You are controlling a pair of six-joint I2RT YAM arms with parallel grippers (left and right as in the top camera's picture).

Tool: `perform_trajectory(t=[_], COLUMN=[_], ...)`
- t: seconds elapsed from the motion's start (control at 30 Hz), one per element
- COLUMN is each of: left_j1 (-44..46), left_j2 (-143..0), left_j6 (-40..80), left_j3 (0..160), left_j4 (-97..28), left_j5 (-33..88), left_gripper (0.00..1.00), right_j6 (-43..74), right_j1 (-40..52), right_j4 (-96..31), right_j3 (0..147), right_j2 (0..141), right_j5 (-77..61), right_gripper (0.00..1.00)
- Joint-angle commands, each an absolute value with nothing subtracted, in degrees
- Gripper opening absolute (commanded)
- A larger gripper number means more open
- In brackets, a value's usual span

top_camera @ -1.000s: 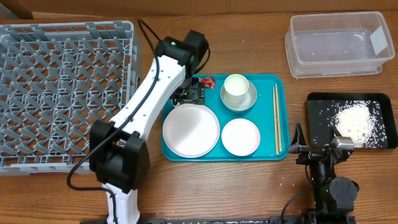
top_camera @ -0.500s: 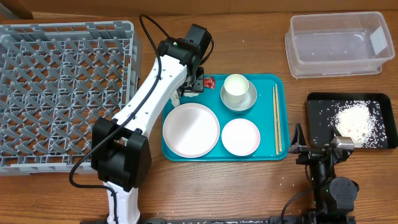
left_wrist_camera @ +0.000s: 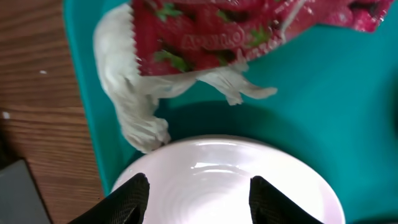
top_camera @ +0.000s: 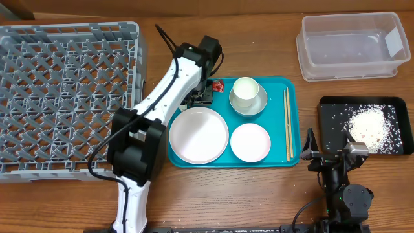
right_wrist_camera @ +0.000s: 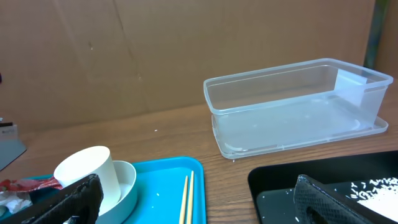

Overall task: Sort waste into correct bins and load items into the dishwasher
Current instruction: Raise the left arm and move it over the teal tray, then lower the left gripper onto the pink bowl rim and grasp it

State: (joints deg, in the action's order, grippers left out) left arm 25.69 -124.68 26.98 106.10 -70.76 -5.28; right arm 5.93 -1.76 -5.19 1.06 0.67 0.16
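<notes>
Left gripper (left_wrist_camera: 198, 186) hangs parted, gripping nothing, over the large plate's (left_wrist_camera: 230, 180) rim; tissue (left_wrist_camera: 134, 93) and red wrapper (left_wrist_camera: 236, 31) lie just beyond at the teal tray's (left_wrist_camera: 323, 106) corner, seemingly touching. Right gripper (right_wrist_camera: 199, 198) gapes wide, empty.

Looks like a robotics lab bench, not a real kitchen: a plain wooden desk (top_camera: 259, 194) is being shared by cabled robot arms (top_camera: 162, 90), kitchen props (grey dish rack (top_camera: 65, 97), teal tray (top_camera: 277, 116), clear tub (top_camera: 349, 71)) are being staged, brown board (right_wrist_camera: 124, 56) being used as backdrop.
</notes>
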Motion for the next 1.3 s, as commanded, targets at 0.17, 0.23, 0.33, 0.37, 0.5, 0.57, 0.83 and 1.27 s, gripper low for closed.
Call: perform_trajectory(t=[0.17,0.23,0.33,0.37,0.5,0.57,0.83,1.27], left_j1=[25.9,25.9,25.9,25.9,26.8,28.2,38.2,52.1], left_j2=[-118.6,-116.2,-114.3,-113.9,-114.1,-114.1,-114.1,-114.1], left_j6=[25.3,25.3,25.3,25.3,25.3,25.2,20.3,28.0], left_j3=[107.8,107.8,107.8,107.8,107.7,107.6,107.6,107.1], left_j4=[-74.1,-75.7,-78.0,-79.1,-83.6,-84.7,-83.9,-76.5], left_j5=[5.0,6.6,8.6,9.3,14.2,16.1,16.8,7.9], left_gripper=[0.58,0.61,0.63,0.65,0.67,0.67,0.69,0.66], right_j6=[5.5,5.5,5.5,5.5,5.5,5.5,5.5,5.5], right_j1=[-1.6,-1.6,-1.6,-1.6,-1.6,-1.6,-1.6,-1.6], right_j4=[-4.8,-4.8,-4.9,-4.9,-4.9,-4.8,-4.8,-4.8], right_j3=[0.4,0.4,0.4,0.4,0.4,0.4,0.4,0.4], right_j2=[0.2,0.2,0.2,0.2,0.2,0.2,0.2,0.2], right_j5=[-0.1,-0.1,-0.1,-0.1,-0.1,-0.1,-0.1,-0.1], right_gripper=[1.00,1.00,1.00,1.00,1.00,1.00,1.00,1.00])
